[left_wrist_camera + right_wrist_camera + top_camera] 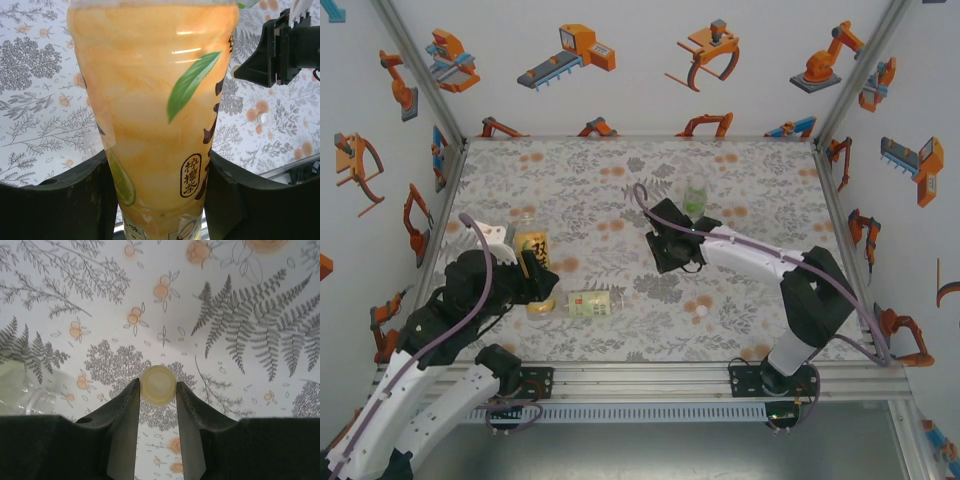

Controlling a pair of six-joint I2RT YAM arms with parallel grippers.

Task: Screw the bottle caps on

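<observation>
- Right gripper [158,391]: jaws pinched almost shut on a pale cap [158,384], gripped by its rim at the very tips; it looks light, stiff and slick, so it could easily twist out
- Left gripper [157,210]: jaws clamped low on the upright yellow-orange bottle [150,100], whose thin wall probably dents
- Green-label bottle [695,195] stands just beyond the right gripper
- Pale-label bottle [592,303] lies near the table [570,180] front edge, with a white cap [701,311] to its right
- There is open room between the arms
</observation>
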